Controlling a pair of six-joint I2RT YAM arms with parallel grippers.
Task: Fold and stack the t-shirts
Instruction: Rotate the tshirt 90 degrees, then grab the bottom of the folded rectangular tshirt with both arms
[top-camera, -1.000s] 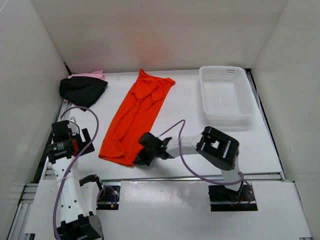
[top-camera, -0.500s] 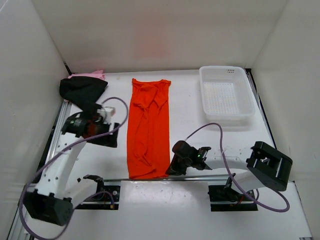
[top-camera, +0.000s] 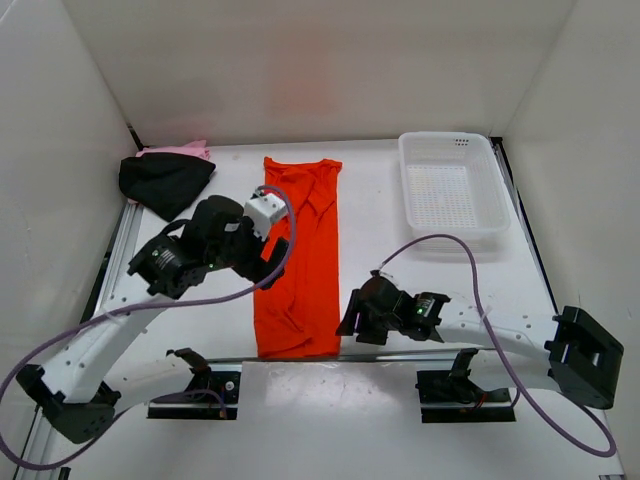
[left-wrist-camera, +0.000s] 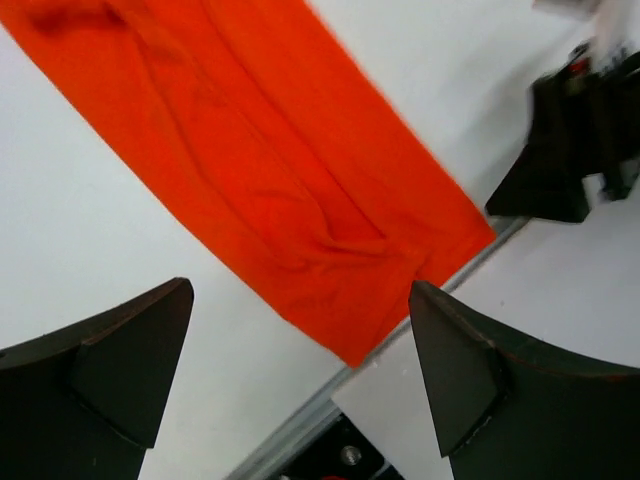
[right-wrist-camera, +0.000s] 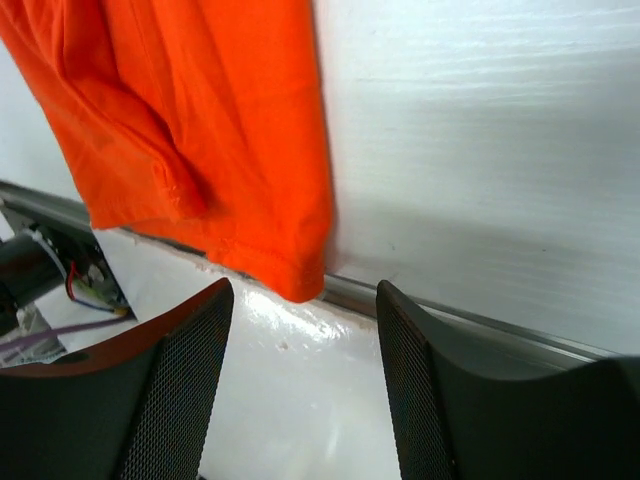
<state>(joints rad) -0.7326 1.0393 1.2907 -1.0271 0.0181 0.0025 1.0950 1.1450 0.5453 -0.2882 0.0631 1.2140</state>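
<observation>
I find the orange t-shirt (top-camera: 315, 250) flat in a long strip, far edge to near edge of the table (top-camera: 380, 210). Left claw (left-wrist-camera: 300, 300) and right claw (right-wrist-camera: 300, 295) both stand apart, empty. Black t-shirt (top-camera: 163, 180) and pink t-shirt (top-camera: 180, 150): far left corner.

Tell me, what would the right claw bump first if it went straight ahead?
Most likely the orange t-shirt, its near corner at the edge of the table. The open right claw aims there, though depth is unclear.
</observation>
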